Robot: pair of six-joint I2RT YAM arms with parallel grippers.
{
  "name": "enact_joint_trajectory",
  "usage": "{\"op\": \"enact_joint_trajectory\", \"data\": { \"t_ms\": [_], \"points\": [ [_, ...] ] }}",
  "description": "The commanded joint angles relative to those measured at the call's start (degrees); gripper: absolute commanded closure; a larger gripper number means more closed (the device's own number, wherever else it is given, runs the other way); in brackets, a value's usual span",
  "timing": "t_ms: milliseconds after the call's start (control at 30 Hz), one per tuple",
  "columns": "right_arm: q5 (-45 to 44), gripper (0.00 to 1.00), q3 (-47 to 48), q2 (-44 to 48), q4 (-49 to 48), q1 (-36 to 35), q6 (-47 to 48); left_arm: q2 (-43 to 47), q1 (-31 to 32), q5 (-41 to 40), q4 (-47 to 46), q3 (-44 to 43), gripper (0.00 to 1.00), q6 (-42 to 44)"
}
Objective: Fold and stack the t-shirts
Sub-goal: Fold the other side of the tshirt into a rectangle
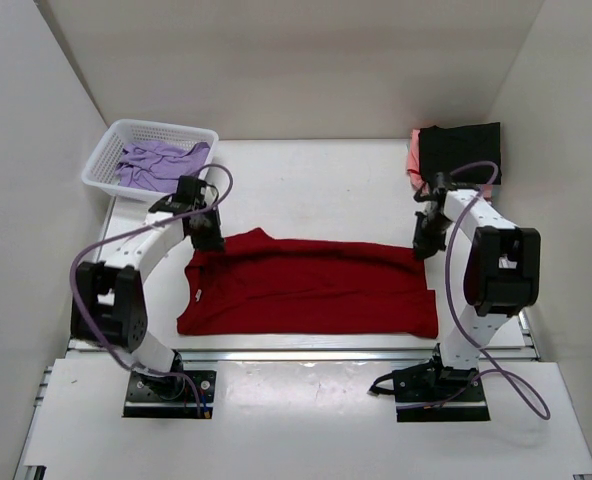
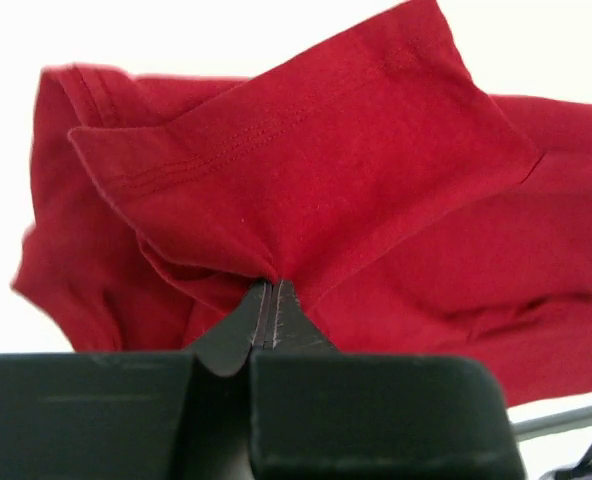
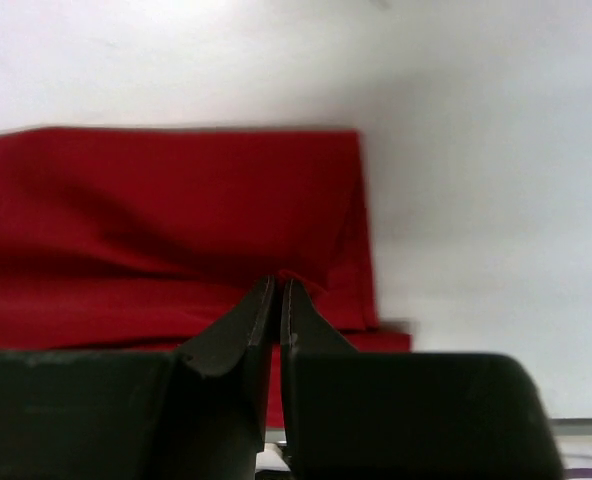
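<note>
The red t-shirt (image 1: 306, 290) lies spread sideways across the middle of the table (image 1: 306, 190), with its far edge raised into a fold. You have it pinched at both ends of that edge. The left gripper (image 1: 206, 236) is clamped on the cloth by the sleeve, jaws pressed together with red fabric bunched between them in the left wrist view. The right gripper (image 1: 423, 243) is clamped on the far corner at the other end in the same way.

This looks like the first lengthwise fold, only partly carried over. Next, bring both arms toward you at the same pace and keep the edge taut between them. Lay it on the near edge before you let go, since uneven travel would likely skew the fold.

Beyond it, a black t-shirt (image 1: 461, 150) sits folded on a salmon pink t-shirt (image 1: 413, 158) at the far right. A lavender t-shirt (image 1: 156, 162) waits in the basket (image 1: 106, 150) at the far left.
</note>
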State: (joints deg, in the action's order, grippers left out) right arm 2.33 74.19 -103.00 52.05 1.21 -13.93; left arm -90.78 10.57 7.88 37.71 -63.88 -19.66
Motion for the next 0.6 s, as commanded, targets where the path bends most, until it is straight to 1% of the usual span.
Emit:
{"op": "enact_joint_trajectory", "data": {
  "t_ms": [0,100,200,333,467,567],
  "points": [
    [0.1,1.0,-4.9,5.3,-6.7,4.0,1.8,7.9,0.3,-1.4,-0.4,5.1,1.0,1.5],
    [0.0,1.0,-9.1,6.5,-9.9,6.3,3.2,11.9,-0.5,-1.4,-0.9,8.8,1.0,1.6],
    [-0.4,1.0,-10.2,6.9,-11.7,7.2,4.3,14.7,-0.9,-2.4,-0.4,10.8,1.0,2.7],
    [-0.2,1.0,-10.6,7.6,-12.9,6.1,4.6,17.3,-1.1,-2.3,-0.2,13.8,1.0,3.0],
    [-1.5,1.0,-11.3,10.4,-11.8,5.3,5.2,19.9,-1.5,-2.3,0.5,15.5,1.0,3.8],
    [-0.9,1.0,-13.9,13.5,-11.4,4.6,4.7,21.4,-1.1,-2.6,0.9,17.2,1.0,4.2]
  ]
}}
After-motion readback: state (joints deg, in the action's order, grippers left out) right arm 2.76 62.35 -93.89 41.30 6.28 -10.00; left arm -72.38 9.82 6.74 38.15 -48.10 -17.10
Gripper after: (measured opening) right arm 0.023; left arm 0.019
